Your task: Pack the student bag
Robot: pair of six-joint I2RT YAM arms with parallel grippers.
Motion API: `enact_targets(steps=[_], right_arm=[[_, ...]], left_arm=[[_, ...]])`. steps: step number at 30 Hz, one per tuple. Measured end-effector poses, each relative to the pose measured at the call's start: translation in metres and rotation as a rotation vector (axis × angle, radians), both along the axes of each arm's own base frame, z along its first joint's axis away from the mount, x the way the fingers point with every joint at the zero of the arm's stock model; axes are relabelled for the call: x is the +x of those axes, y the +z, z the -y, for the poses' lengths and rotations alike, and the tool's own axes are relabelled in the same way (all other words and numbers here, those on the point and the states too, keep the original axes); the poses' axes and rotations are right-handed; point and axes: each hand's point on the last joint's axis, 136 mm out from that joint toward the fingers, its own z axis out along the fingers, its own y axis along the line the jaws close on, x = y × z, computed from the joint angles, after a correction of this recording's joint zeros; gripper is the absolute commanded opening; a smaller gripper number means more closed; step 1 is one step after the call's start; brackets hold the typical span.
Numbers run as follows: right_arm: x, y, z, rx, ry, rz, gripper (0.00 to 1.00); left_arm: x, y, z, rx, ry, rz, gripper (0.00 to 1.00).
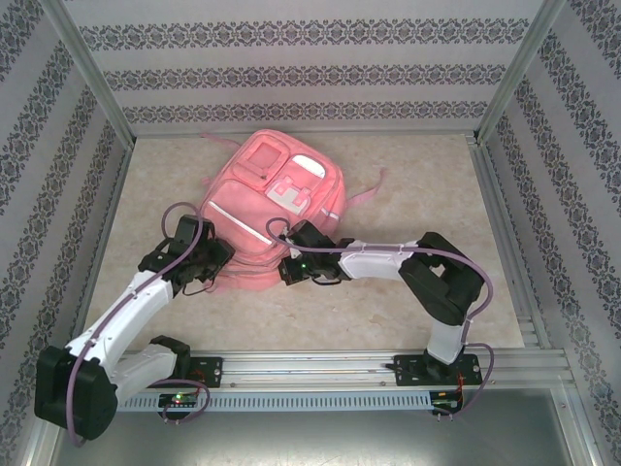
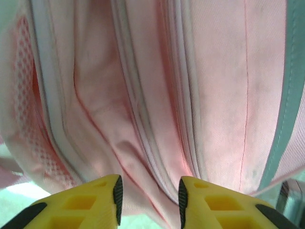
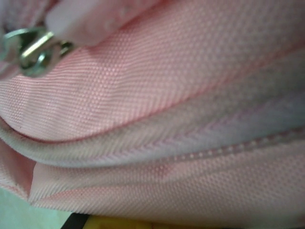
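**Student bag** (image 1: 277, 194): the large pink backpack lies flat, front side up, about mid-table (image 1: 417, 194) and towards the far wall. Its straps trail out at the far and right sides. The white stripe (image 1: 247, 225) runs across the front below the pockets. Both arms reach in to the bag's near edge.

**Progress (judgement):** In the overhead view nothing loose lies on the table beside the bag. The zip line (image 2: 143, 119) in the left wrist view looks closed along the stretch I can see. That suggests a late stage, with contents in and the closure being finished or checked. Whether the main compartment is fully zipped I cannot tell, as its ends are hidden. What remains is probably only that check and pulling both arms clear.

**Left gripper** (image 2: 148, 193): at the bag's near left corner, beside the mesh side panel (image 2: 28, 119). Jaws partly apart. Pink fabric shows in the gap, but nothing is pinched.

**Right gripper** (image 1: 291, 267): pressed against the near edge, jaws shut. The wrist camera is too close to show whether fabric is caught.

**Zip pull** (image 3: 29, 47): a small metal tab lying on the fabric.
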Motion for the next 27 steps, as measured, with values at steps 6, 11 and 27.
enact_targets(steps=[6,11,27], right_arm=[[0.001,-0.002,-0.001,0.007,-0.020,-0.012,0.00],[0.002,-0.002,-0.002,0.009,-0.023,-0.010,0.00],[-0.001,-0.005,0.002,0.006,-0.034,-0.016,0.00]], left_arm=[[-0.015,0.000,0.027,-0.064,-0.019,-0.026,0.41],[-0.018,-0.006,0.035,-0.079,0.006,-0.065,0.41],[-0.001,-0.040,0.045,-0.091,0.061,-0.119,0.00]])
